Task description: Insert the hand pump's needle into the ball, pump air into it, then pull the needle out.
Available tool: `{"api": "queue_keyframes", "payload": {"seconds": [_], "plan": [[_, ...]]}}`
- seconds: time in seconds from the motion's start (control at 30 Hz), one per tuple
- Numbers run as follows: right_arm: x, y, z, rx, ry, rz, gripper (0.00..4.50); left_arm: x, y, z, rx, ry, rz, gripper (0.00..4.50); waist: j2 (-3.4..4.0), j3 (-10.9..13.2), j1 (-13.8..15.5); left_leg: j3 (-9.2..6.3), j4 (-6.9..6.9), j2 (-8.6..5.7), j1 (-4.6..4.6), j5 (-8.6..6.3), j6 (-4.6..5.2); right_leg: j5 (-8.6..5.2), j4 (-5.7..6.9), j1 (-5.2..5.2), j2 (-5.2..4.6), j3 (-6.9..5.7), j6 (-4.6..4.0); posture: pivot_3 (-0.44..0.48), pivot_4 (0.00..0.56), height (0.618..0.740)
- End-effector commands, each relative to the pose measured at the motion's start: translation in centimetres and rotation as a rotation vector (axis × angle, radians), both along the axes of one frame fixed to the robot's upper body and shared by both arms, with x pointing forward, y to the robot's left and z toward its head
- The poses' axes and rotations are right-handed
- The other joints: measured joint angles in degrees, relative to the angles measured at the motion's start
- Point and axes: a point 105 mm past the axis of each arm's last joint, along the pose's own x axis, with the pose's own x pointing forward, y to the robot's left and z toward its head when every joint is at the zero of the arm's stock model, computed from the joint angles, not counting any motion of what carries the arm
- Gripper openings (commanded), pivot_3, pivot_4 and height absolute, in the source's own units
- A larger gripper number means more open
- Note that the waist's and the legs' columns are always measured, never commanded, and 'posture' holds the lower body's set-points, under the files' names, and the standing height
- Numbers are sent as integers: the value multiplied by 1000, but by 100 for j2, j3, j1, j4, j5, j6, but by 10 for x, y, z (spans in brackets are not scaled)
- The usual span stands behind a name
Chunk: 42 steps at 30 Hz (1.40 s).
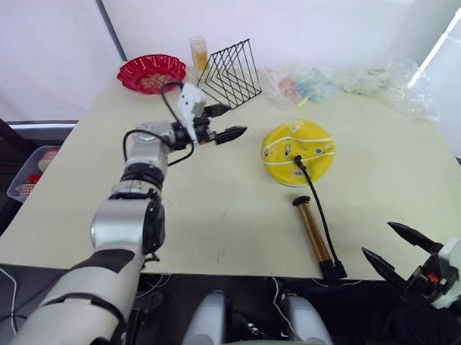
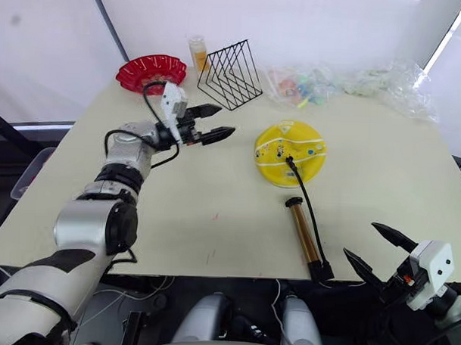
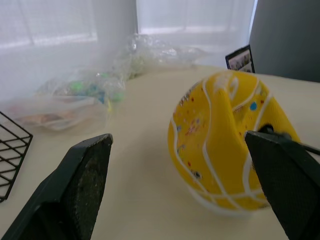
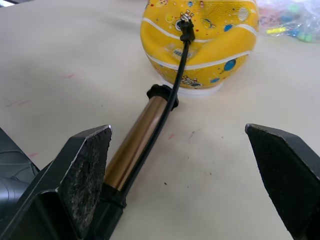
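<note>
Ball soft and dented mid-worktop, needle fitting seated on top, pump lying just beside it; both claws, left and right, wide open and empty, so unsteadied pumping risks dislodging the needle.

A broad beige bench carries several bystanders along its far edge. A red scalloped plastic bowl sits at the far left corner. Just beside it stands a small yellowish bottle, then a black wire rack of angled dividers. Further right lie crumpled clear plastic bags, some holding small colourful pieces.
</note>
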Motion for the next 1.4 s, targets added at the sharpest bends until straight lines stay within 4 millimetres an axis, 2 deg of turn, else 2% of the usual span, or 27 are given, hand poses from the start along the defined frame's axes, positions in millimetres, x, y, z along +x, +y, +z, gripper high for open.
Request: {"api": "queue_keyframes", "payload": {"seconds": [0.03, 0.23, 0.47, 0.6, 0.77, 1.07, 1.23, 1.4], "plan": [[-4, -11, 5, -22, -23, -16, 4500, -19, 22, -7, 3, 10, 20, 4458, 4, 2, -25, -3, -4, 5, 9, 0, 0, -1, 4, 0, 0, 10, -3, 0, 150, 740], [-6, -15, 3, -32, -16, -17, 4500, -71, 51, -49, 23, 124, 125, 4458, 3, 3, 79, -10, 2, 23, 2, 0, 0, 0, 8, -6, -13, 8, -3, 0, 150, 740], [-11, -24, 2, -56, -9, -40, 4500, -122, 63, -78, 59, 217, 211, 4458, 11, 0, 178, -2, 9, 31, 13, 1, -1, -13, 7, 1, -25, 7, -31, 0, 150, 740], [-14, -31, 0, -70, 0, -66, 4500, -141, 71, -89, 87, 247, 269, 4458, 11, 0, 188, 3, 8, 34, 13, 0, -1, -14, 5, 0, -54, 5, -33, 0, 150, 740], [-15, -39, -3, -81, 11, -89, 4500, -153, 79, -92, 106, 266, 316, 4458, 16, -2, 182, 10, 9, 34, 14, 0, -1, -16, 5, 0, -54, 2, -31, 0, 150, 740], [-19, -48, -8, -96, 36, -92, 4500, -160, 80, -93, 134, 274, 322, 4458, 19, -3, 179, 19, 8, 33, 14, 0, 0, -16, 1, -1, -32, 6, -30, 0, 150, 740], [-21, -45, -8, -89, 42, -53, 4500, -159, 68, -92, 121, 276, 297, 4458, 19, -3, 183, 20, 8, 35, 15, 0, 0, -17, 1, -1, -31, 7, -29, 0, 150, 740], [-27, -35, -5, -81, 64, 26, 4500, -151, 29, -86, 139, 298, 195, 4458, 21, -3, 197, 18, 9, 35, 11, 0, 0, -17, 1, -1, -28, 4, -27, 0, 150, 740]]}}
